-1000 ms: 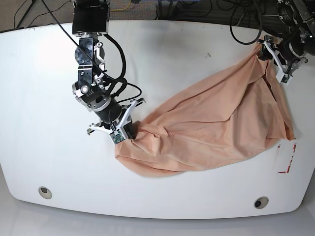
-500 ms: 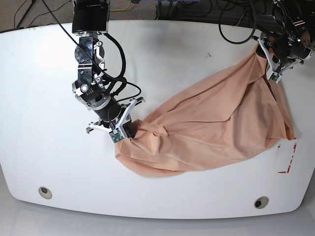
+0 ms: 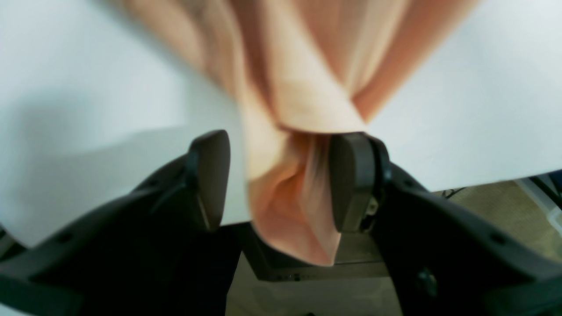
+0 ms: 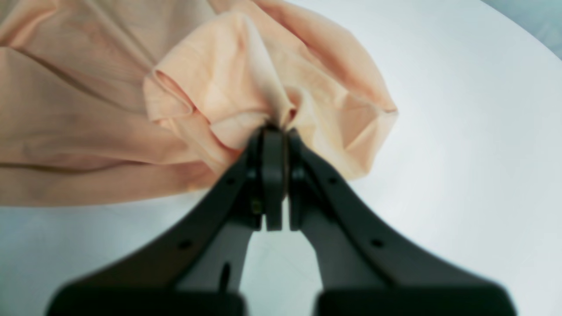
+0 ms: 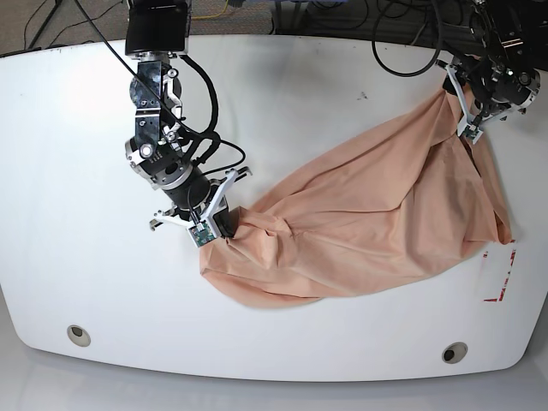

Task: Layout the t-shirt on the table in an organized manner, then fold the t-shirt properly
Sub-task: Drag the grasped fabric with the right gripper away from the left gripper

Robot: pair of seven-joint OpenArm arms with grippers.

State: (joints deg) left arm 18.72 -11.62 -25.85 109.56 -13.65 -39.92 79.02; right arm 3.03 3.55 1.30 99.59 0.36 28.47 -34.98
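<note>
The peach t-shirt [image 5: 377, 214] sprawls crumpled across the right half of the white table [image 5: 77, 171], running from centre frame up to the upper right corner. At centre left, the right gripper [image 5: 224, 233] has its fingers pressed tight together, pinching a bunched fold of fabric. In the upper right, the left gripper [image 5: 458, 101] has its fingers [image 3: 351, 180] spread, with a twisted hank of cloth hanging between them against one pad, past the table edge.
</note>
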